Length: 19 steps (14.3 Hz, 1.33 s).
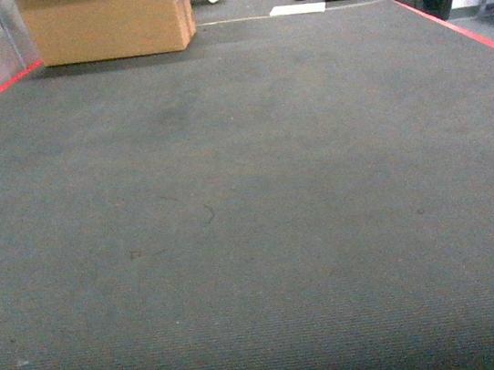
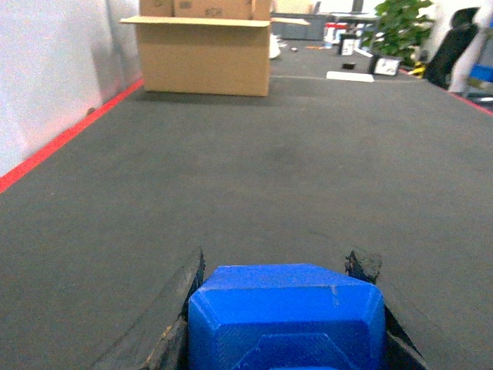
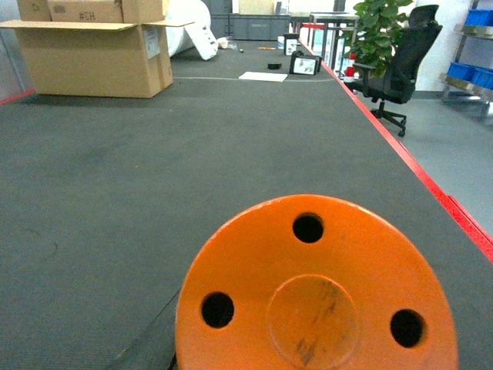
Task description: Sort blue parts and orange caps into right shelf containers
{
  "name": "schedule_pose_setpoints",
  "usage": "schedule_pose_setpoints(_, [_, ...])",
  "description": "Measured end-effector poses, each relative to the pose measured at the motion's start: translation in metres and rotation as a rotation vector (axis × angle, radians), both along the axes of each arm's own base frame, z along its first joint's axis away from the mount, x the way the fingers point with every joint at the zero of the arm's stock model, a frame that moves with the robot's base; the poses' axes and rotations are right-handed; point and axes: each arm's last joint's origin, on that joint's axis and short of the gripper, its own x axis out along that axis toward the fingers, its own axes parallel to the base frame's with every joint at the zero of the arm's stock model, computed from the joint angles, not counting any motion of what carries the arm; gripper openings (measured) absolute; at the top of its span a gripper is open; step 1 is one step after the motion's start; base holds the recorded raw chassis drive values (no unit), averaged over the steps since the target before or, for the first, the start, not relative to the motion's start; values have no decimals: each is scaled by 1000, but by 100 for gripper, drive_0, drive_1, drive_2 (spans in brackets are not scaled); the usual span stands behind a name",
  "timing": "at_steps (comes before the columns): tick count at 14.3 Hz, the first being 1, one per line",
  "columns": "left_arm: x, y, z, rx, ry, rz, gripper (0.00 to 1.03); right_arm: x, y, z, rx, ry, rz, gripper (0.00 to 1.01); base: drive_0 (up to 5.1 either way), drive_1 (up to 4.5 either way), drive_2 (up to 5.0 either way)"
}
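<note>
In the left wrist view a faceted blue part [image 2: 285,316] fills the space between two dark worn fingers [image 2: 181,308]; my left gripper [image 2: 281,266] is shut on it above the grey carpet. In the right wrist view an orange cap [image 3: 312,297], a round disc with three holes, covers the lower frame. My right gripper is shut on the cap, and only one dark finger [image 3: 150,339] shows at the cap's lower left. Blue containers [image 3: 467,71] sit on a metal shelf far off at the right edge. Neither gripper appears in the head view.
Grey carpet [image 1: 252,221] edged with red tape [image 1: 459,26] stretches ahead. A large open cardboard box [image 1: 109,20] stands at the far left. A black office chair [image 3: 400,69], a potted plant [image 3: 377,31] and small items lie at the far end.
</note>
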Motion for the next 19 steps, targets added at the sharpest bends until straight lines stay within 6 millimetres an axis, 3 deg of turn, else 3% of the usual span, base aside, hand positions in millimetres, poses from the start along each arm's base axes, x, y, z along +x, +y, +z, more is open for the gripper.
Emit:
schedule_pose_setpoints(2, [-4, 11, -3, -3, -20, 29, 44, -5, -4, -8, -2, -1, -1, 45, 0, 0, 0])
schedule_pose_setpoints(4, [-7, 9, -13, -4, 0, -2, 44, -9, -16, -16, -5, 0, -21, 45, 0, 0, 0])
schedule_pose_setpoints(9, [-13, 9, -22, -5, -4, 0, 44, -17, -15, -26, -6, -5, 5, 45, 0, 0, 0])
schedule_pose_setpoints(11, [-21, 9, -34, -5, 38, -4, 44, -19, -15, -31, -6, -6, 5, 45, 0, 0, 0])
schedule_pose_setpoints(13, [-24, 9, -32, -5, 2, 1, 44, -28, -15, -41, -5, 37, 6, 45, 0, 0, 0])
schedule_pose_setpoints(14, [-24, 9, -31, -5, -6, 1, 44, -32, -15, -35, -6, -29, 5, 45, 0, 0, 0])
schedule_pose_setpoints(19, [-24, 9, -31, -5, -5, 1, 44, -31, -15, -37, -6, -8, 6, 45, 0, 0, 0])
